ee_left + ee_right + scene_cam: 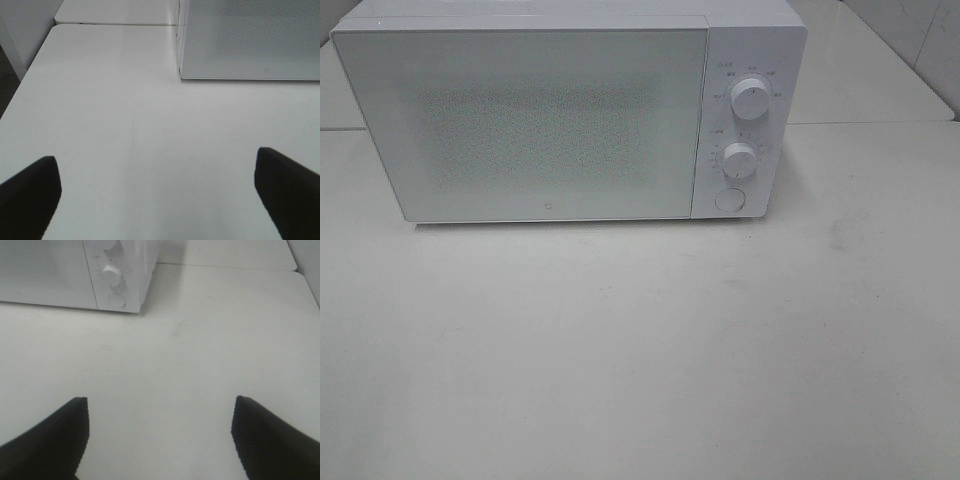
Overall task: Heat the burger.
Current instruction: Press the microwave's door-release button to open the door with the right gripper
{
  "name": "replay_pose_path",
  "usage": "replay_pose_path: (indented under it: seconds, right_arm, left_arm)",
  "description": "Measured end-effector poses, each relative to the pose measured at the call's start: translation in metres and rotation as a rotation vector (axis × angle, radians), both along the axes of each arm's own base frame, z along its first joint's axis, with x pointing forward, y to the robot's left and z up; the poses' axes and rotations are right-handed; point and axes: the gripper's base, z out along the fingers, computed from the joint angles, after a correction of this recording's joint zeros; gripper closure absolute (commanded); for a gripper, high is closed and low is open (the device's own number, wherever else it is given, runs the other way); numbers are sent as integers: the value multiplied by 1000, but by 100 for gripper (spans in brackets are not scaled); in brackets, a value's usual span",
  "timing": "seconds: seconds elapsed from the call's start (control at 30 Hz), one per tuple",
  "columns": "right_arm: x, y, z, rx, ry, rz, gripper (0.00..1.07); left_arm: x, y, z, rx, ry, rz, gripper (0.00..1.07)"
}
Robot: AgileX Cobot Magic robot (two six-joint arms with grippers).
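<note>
The burger is out of view in every frame. A white microwave (570, 110) stands at the back of the white table (640, 350) with its door closed; the door's frosted front hides whatever is inside. Two round knobs (750, 98) and a round button (729, 199) sit on its right panel. My left gripper (157, 187) is open over bare table in front of the microwave's left corner (250, 40). My right gripper (160, 432) is open too, with nothing between its fingers, in front of and to the right of the microwave's control panel (115, 285). Neither arm shows in the high view.
The table's left edge (22, 85) runs beside a dark floor strip. A seam to a second table top (880, 122) runs behind the microwave. A tiled wall (920, 30) rises at the back right.
</note>
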Motion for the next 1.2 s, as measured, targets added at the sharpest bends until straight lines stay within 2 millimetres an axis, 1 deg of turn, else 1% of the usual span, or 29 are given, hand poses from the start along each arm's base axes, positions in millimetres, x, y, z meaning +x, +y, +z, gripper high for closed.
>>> replay_pose_path:
  seconds: [0.1,0.63,0.77,0.8,0.87,0.9,0.97,1.03,1.07,1.17,1.2]
  right_arm:
    - [2,-1,-5,-5,22,-13,31]
    - [2,-1,-5,1,23,-15,31]
    - [1,1,0,20,-6,-4,31]
    - [2,2,5,33,-35,2,31]
    - [4,2,7,41,-44,5,31]
    - [11,3,10,48,-55,6,31]
    - [14,3,12,49,-61,4,31]
    - [25,4,17,54,-72,1,31]
    - [25,4,17,54,-72,1,31]
    - [45,4,25,62,-116,-9,31]
    - [45,4,25,62,-116,-9,31]
  left_arm:
    - [0,0,0,0,0,0,6]
    - [0,0,0,0,0,0,6]
    - [0,0,0,0,0,0,6]
    - [0,0,0,0,0,0,6]
    - [0,0,0,0,0,0,6]
    - [0,0,0,0,0,0,6]
    - [0,0,0,0,0,0,6]
    - [0,0,0,0,0,0,6]
    - [0,0,0,0,0,0,6]
    - [0,0,0,0,0,0,6]
    - [0,0,0,0,0,0,6]
